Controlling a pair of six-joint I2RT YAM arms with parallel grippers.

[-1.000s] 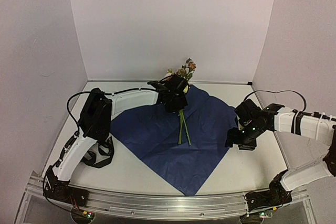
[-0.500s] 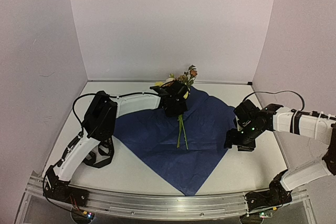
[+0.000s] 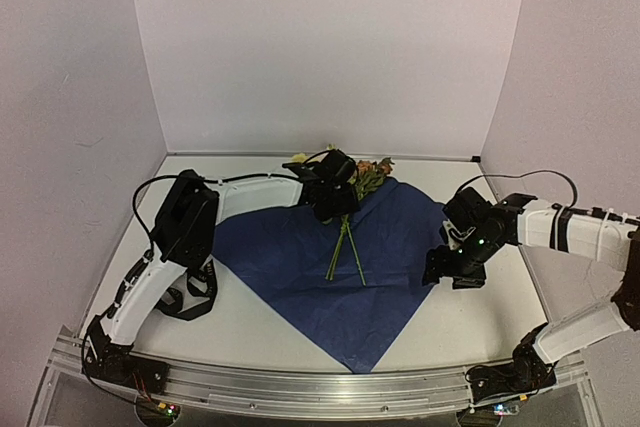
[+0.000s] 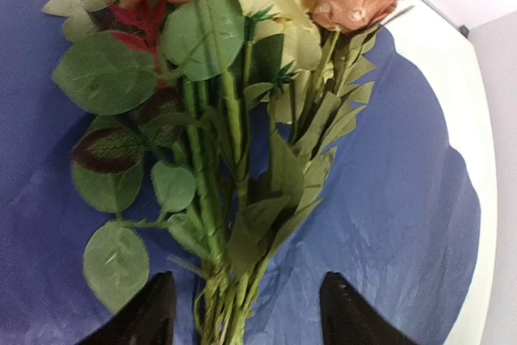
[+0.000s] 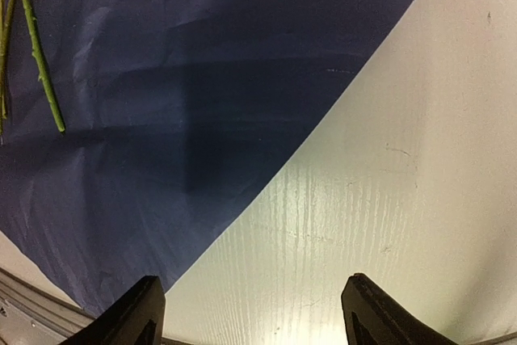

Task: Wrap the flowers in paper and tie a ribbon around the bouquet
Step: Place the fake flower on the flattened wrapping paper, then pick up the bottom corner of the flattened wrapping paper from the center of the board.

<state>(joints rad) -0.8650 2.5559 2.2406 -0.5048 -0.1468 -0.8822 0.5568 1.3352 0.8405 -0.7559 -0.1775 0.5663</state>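
Flowers (image 4: 234, 159) flat on blue paper (image 3: 280, 257)

The flowers (image 3: 347, 244) are lying flat on the creased dark-blue paper (image 3: 290, 262), blooms pointing to one o'clock, stems splaying toward six.

Pale lilac walls (image 3: 330, 47), white table (image 3: 250, 322), aluminium rail (image 3: 300, 387) along near edge

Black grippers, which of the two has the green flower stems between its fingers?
The left gripper: the bunch of green-stemmed flowers lies between its open fingers. The right gripper is open over the edge of the dark-blue paper sheet and white table.
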